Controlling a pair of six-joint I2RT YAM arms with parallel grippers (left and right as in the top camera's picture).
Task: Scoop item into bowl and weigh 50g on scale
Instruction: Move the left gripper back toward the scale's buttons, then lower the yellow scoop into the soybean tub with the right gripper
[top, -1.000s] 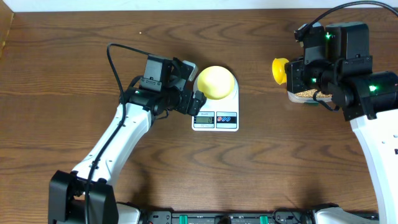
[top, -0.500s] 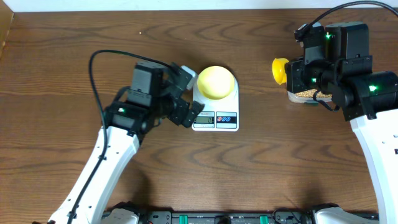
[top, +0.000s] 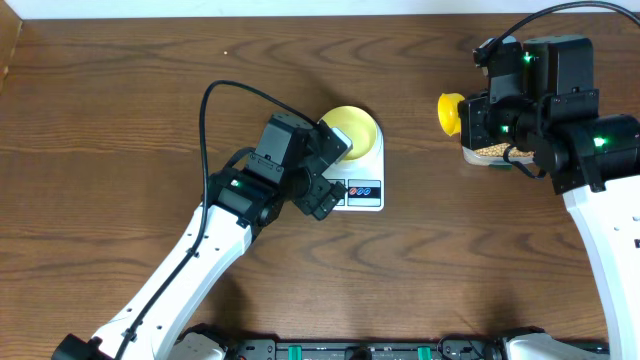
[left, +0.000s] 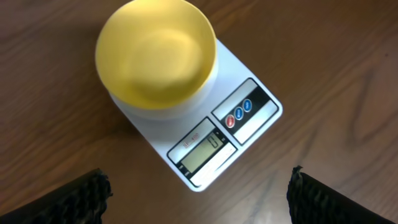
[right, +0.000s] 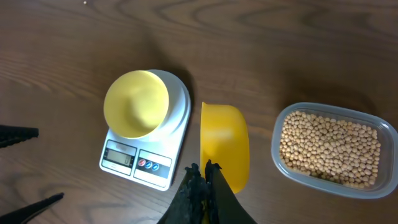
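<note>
Now, the bowl (left: 155, 53) sits empty on the scale (left: 249, 134), ready for weighing; left gripper (top: 333, 168) hovers wide at its 9 o'clock. Right gripper (right: 202, 180) clamps the scoop (right: 225, 143), beans (right: 329, 149) lie in the tub (right: 336, 190) at 3 o'clock.

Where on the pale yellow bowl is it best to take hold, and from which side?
Probably the rim of the bowl, from above: it sits upright and empty on the scale, so the thin wall can be pinched inside and outside.
</note>
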